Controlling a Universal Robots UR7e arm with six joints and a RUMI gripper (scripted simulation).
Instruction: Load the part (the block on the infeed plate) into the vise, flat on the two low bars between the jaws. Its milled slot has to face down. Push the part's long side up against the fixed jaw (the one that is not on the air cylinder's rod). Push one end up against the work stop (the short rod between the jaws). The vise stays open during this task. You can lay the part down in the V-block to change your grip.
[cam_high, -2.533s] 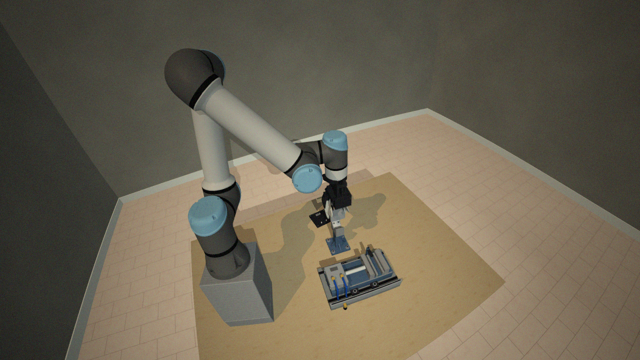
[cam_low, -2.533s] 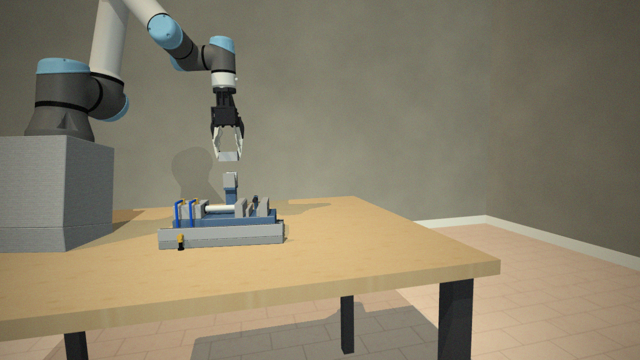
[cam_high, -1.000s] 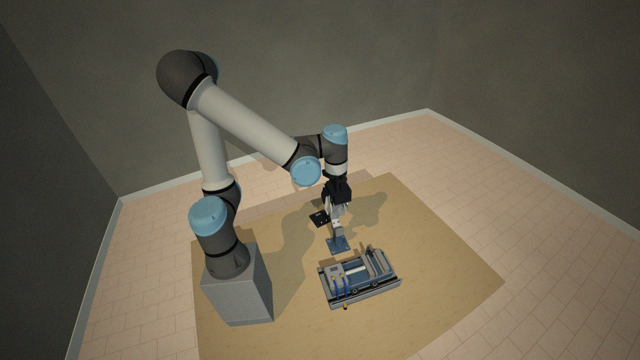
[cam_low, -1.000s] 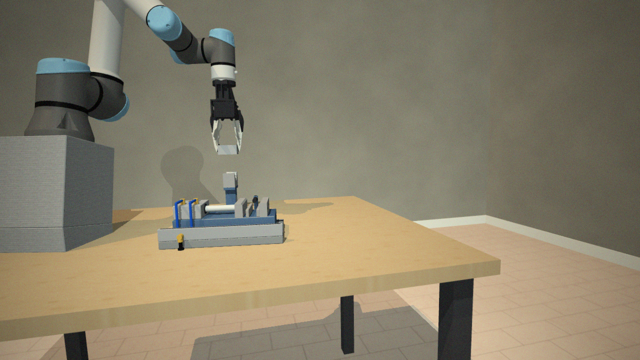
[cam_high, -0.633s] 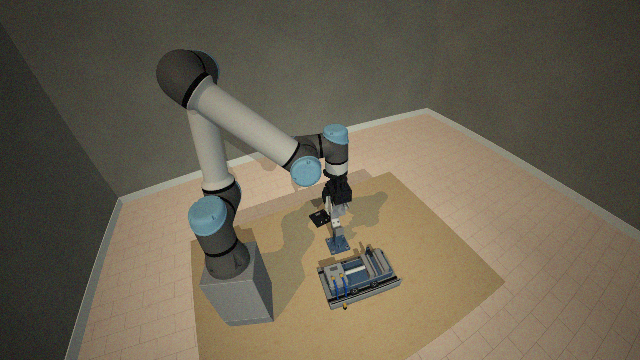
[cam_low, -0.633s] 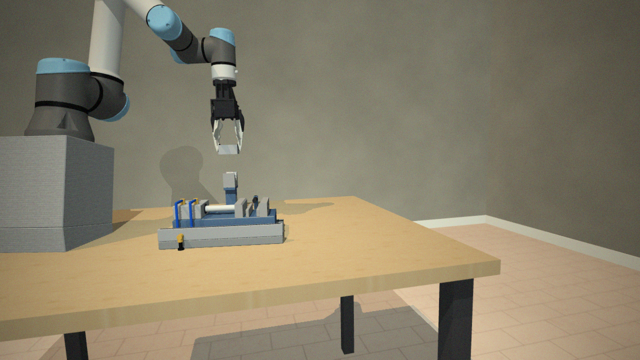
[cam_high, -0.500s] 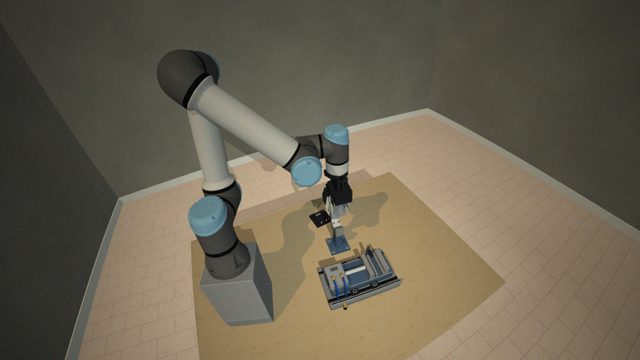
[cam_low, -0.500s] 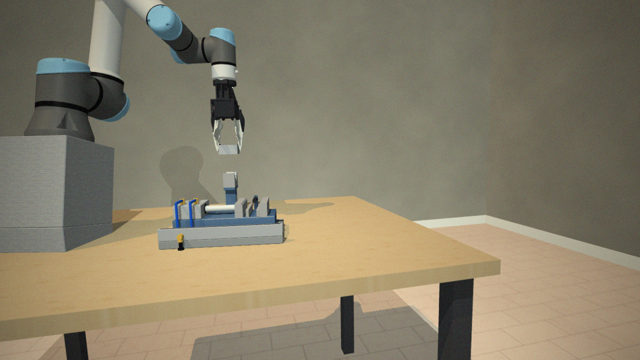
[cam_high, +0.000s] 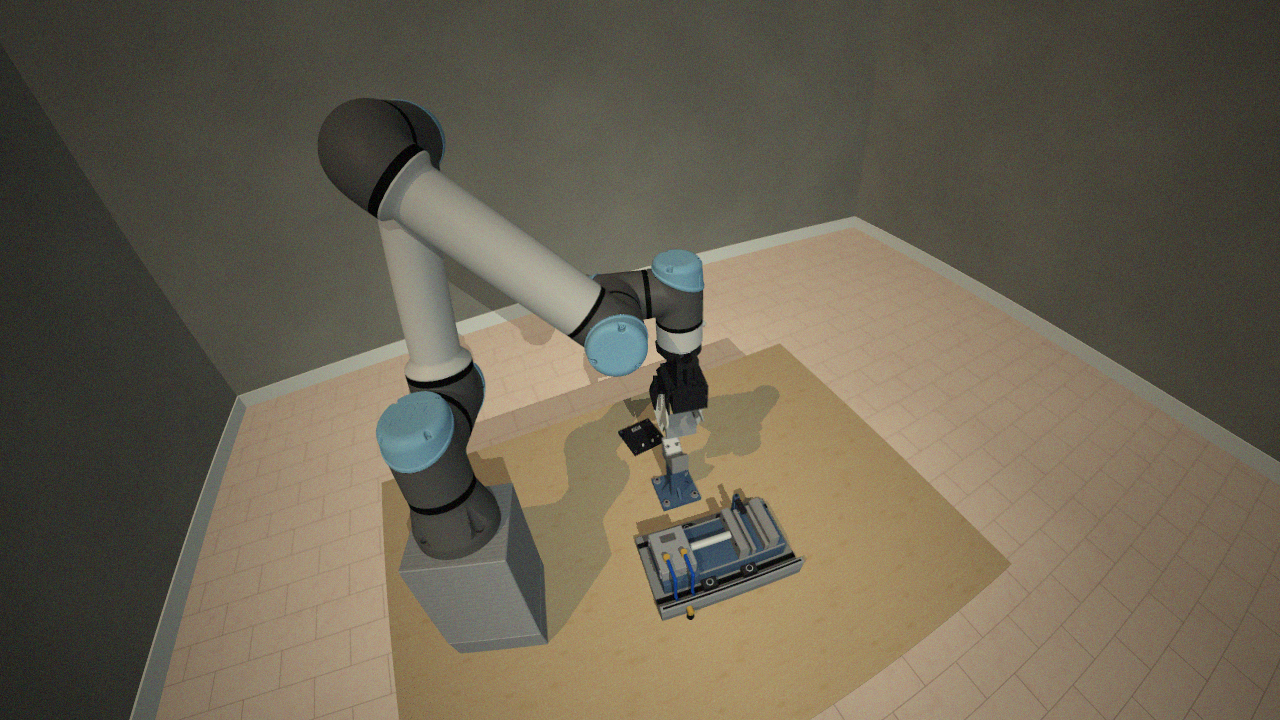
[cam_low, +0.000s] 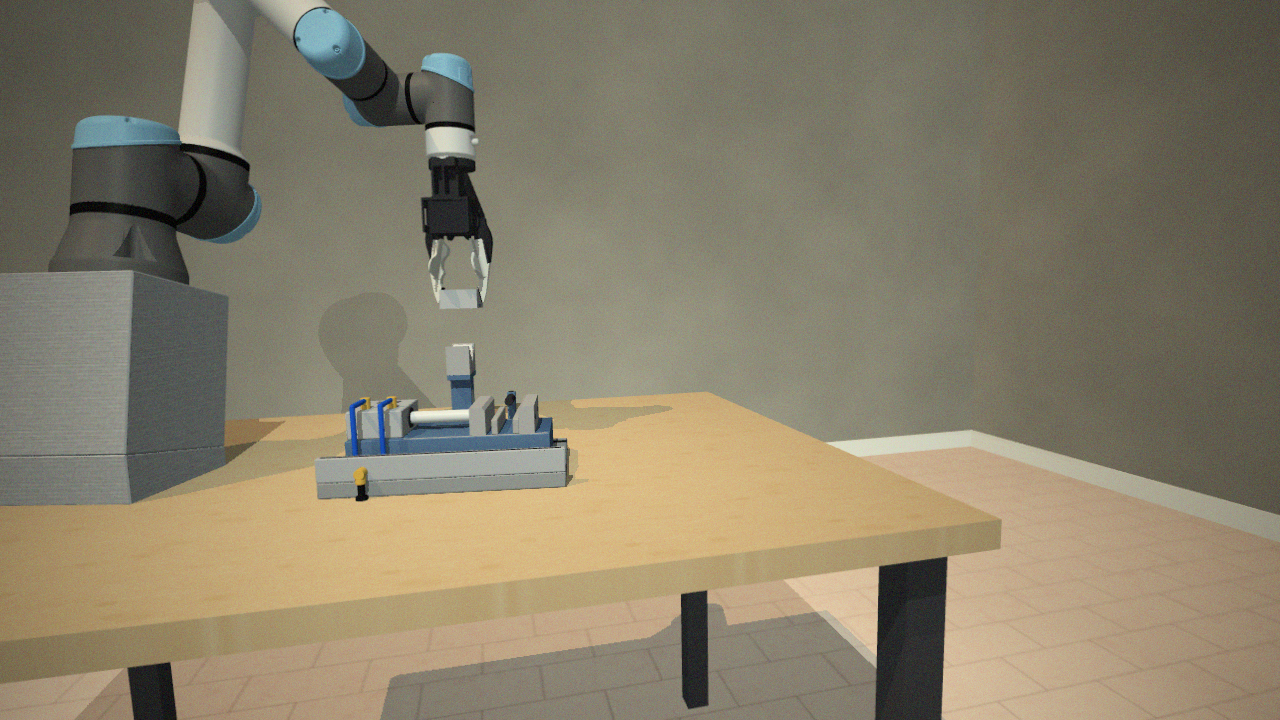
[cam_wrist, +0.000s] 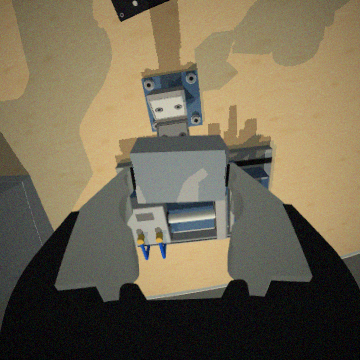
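Grey walls, pinkish tiled floor, wooden bench under everything. Arm stands on a grey pedestal by the bench's left edge, as seen from the top and exterior cameras; directions below are the same.

Pincer points down and is clamped on the block, a finger on each of two opposite sides. Block is up in the air, roughly level, touching neither bench nor fixtures. Wrist view shows a smooth grey face; can't tell which way the slot faces.

V-block stands between the vise and the far edge, on a blue bolted base. Infeed plate, black, is on the bench closer to that far edge.

Vise is nearer the front edge, right of the pedestal and well in from the right corner. Air cylinder at its left end, two blue hoses, white rod out to the moving jaw. Fixed jaw is at the right end. Jaws apart, dark work stop between them. Block not loaded.

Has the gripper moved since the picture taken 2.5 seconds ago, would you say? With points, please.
Yes: upward; in the exterior view, the gripper (cam_high: 681, 422) (cam_low: 460, 298) (cam_wrist: 180, 166) now hangs higher above the V-block (cam_high: 676, 462) (cam_low: 459, 360) (cam_wrist: 167, 107).
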